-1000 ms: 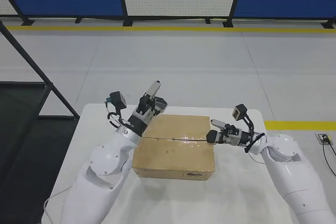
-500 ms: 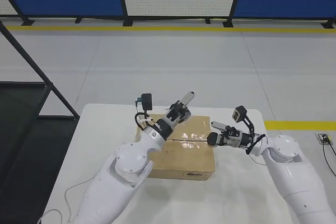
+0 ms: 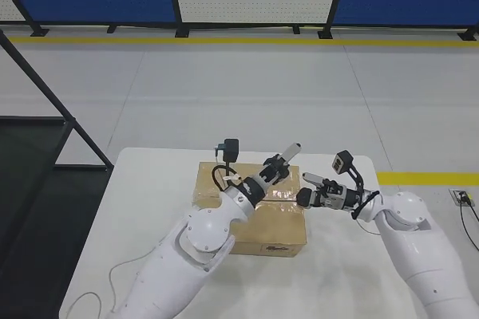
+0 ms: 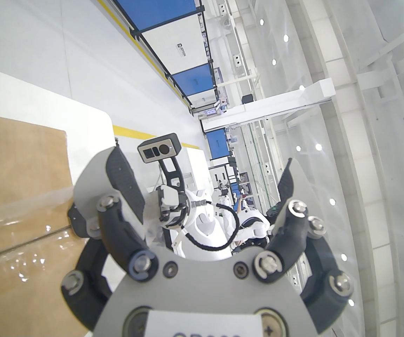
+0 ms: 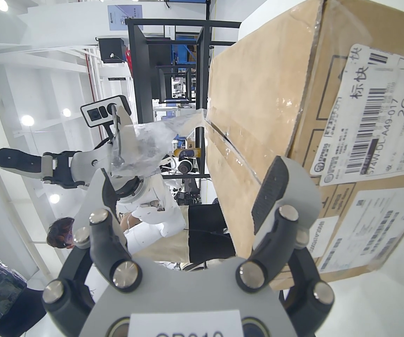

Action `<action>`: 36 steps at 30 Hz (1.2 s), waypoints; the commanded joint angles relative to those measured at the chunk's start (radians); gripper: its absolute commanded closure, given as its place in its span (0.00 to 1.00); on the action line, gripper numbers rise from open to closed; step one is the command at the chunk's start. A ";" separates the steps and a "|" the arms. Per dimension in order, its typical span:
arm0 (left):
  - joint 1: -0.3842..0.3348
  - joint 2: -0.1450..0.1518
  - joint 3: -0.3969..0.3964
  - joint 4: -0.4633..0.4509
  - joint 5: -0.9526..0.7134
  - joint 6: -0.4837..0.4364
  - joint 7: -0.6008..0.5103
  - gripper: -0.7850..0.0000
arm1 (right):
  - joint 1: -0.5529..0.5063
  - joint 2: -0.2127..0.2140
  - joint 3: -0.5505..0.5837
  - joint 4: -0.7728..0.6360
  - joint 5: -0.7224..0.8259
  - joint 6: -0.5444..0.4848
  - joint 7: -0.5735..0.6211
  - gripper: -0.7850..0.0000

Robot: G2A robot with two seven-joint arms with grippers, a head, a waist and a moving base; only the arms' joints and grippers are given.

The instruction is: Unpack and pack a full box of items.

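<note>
White table (image 3: 144, 185): box (image 3: 259, 227) beneath the wide-spread left hand (image 3: 287, 159), just beside the wide-spread right hand (image 3: 303, 187).

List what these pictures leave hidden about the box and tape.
- Contents of the box: closed flaps, all views.
- Where the tape sticks to the left gripper: right wrist view, the crumpled strip covers that finger.
- Box top's near-left part: top view, the left arm lies over it.

The box (image 3: 283, 227) is matt brown cardboard, its seam under glossy, wrinkled clear plastic tape (image 5: 231, 140); white paper labels (image 5: 363, 113) cover one end. The bench (image 3: 144, 207) looks smooth, matt white. The right hand (image 5: 191, 177) has ribbed black pads (image 5: 270, 191) and shiny metal screws (image 5: 126, 271).
</note>
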 commanded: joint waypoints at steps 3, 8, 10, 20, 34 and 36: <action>0.003 -0.006 -0.001 -0.012 0.006 0.005 -0.008 0.00 | 0.002 0.001 0.000 0.007 0.001 -0.001 -0.004 0.00; 0.015 -0.011 -0.012 -0.041 0.013 0.002 -0.013 0.00 | 0.006 -0.001 -0.008 0.006 0.006 -0.003 -0.003 0.00; 0.023 -0.012 -0.020 -0.057 0.017 -0.005 -0.013 0.00 | 0.006 -0.003 -0.013 0.000 0.008 -0.001 -0.005 0.00; 0.206 0.025 -0.225 -0.336 0.039 -0.069 -0.046 0.00 | 0.004 0.000 -0.015 -0.011 0.002 -0.018 0.007 0.00; 0.604 0.085 -0.776 -0.480 -0.101 -0.156 -0.135 0.00 | 0.012 0.006 -0.018 -0.024 -0.030 -0.088 0.034 0.00; 0.635 0.090 -0.827 -0.443 -0.146 -0.160 -0.182 0.00 | 0.014 0.006 -0.021 -0.032 -0.037 -0.103 0.035 0.00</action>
